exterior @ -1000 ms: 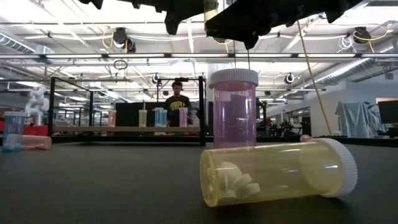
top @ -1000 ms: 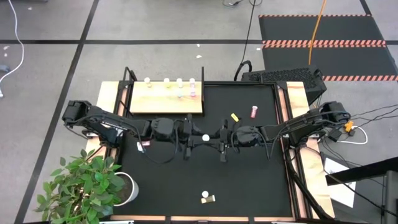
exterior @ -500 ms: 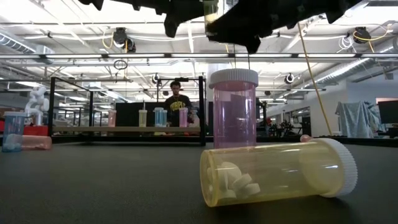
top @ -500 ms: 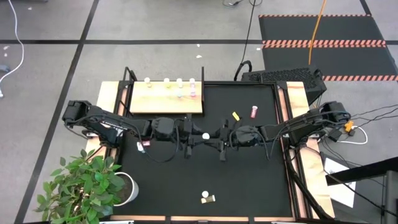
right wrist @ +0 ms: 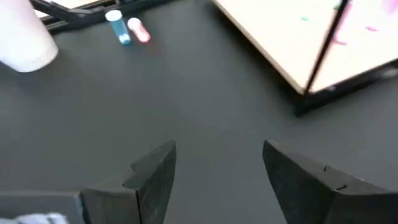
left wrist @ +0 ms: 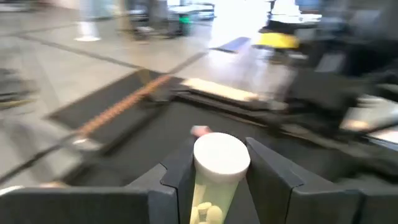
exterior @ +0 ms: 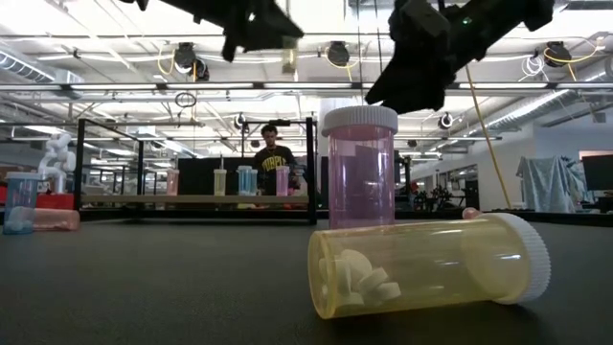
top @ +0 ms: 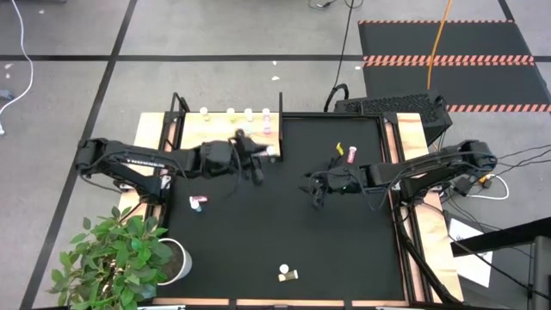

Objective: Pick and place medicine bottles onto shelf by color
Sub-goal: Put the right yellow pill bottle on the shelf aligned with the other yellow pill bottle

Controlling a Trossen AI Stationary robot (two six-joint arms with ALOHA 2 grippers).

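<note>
Gripping a yellow bottle [left wrist: 214, 180] between its fingers [left wrist: 273, 180], left gripper [top: 258, 160] over the shelf's [top: 200, 138] near right corner. Standing wide and empty above the mat [top: 284, 224], right gripper [top: 315, 187]. Upright along the shelf's far edge, four bottles [top: 248, 113]. Lying on the mat: pink [top: 198, 203] at left, yellow [top: 339, 150] and pink [top: 352, 154] far right, yellow [top: 287, 275] at the near edge.

Potted plant [top: 129, 254] at the table's near left corner, black mat [top: 284, 224], large black box behind the table, person [exterior: 273, 158] in the room behind.
</note>
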